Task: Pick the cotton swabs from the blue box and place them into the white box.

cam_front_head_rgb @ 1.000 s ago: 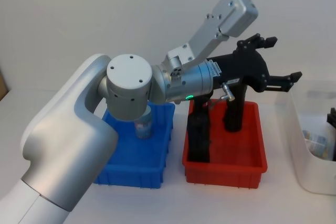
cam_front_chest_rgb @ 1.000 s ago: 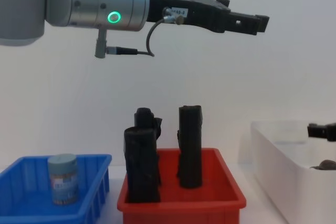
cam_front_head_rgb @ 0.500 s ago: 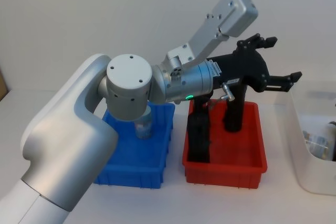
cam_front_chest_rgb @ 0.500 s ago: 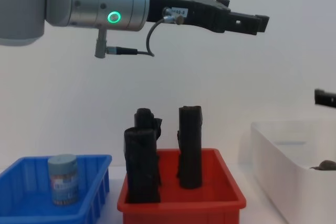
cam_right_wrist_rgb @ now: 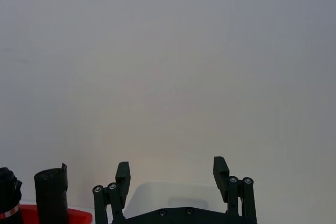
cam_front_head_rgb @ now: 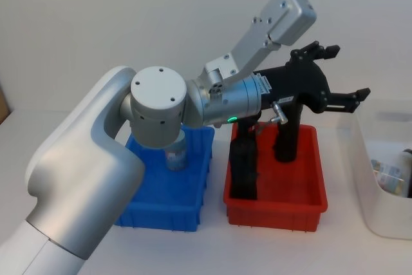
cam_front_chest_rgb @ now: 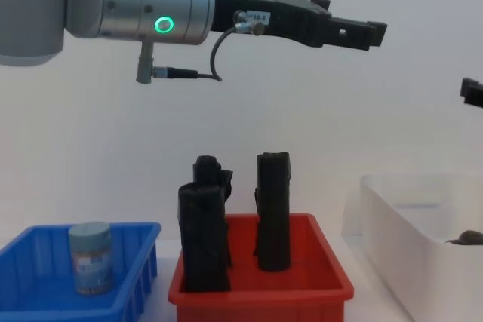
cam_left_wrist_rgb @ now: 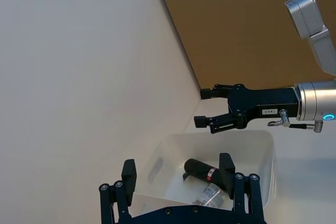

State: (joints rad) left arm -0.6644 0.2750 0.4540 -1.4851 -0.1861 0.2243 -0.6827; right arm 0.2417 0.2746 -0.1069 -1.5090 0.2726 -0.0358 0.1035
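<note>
Head view shows my left gripper held high above the red bin, its fingers spread apart and empty. One jar of cotton swabs stands upright in the blue box, against that box's far wall and partly behind my left arm. Black rolls stand upright in the red bin, which sits just beside the blue box, between it and the white box at the table's right edge. Another swab jar lies on its side inside the white box beside a black roll. My right gripper hangs above the white box, released, holding nothing.
</note>
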